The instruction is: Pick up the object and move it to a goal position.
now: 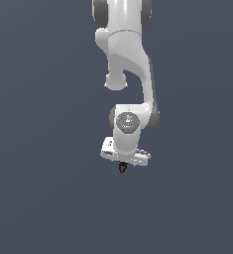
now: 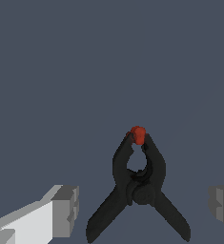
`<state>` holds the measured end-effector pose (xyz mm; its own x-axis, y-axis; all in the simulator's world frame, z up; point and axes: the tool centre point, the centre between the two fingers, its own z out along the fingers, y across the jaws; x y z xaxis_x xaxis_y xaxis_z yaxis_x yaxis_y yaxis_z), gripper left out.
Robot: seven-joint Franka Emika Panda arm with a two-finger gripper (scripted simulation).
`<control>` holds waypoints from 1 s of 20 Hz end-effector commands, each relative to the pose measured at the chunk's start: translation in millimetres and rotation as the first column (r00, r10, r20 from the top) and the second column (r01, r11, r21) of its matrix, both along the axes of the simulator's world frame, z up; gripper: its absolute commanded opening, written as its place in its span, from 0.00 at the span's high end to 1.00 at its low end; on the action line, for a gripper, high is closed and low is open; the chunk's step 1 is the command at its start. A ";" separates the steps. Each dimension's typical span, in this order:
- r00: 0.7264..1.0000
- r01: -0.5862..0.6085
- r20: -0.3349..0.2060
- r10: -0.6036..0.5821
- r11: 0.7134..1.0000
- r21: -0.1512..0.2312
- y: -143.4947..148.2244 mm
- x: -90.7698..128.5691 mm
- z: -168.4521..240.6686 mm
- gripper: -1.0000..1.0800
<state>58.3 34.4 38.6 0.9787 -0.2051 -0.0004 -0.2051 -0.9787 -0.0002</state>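
Note:
The object (image 2: 138, 183) is a small black clamp with two spread prongs and a red tip, lying on the dark grey floor. In the wrist view it sits between my two grey fingertips (image 2: 66, 209), which stand well apart on either side without touching it. My gripper (image 2: 142, 207) is open. In the exterior view the white arm points straight down, and the object (image 1: 122, 168) shows as a tiny black and red speck just under the white hand, with the gripper (image 1: 122, 165) right over it. No goal marker is visible.
Plain dark grey floor (image 1: 38, 198) fills both views. Nothing else stands near the arm.

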 end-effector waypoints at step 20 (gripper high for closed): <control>1.000 0.002 0.000 -0.002 1.000 0.000 0.0 0.9 -24.7 1.00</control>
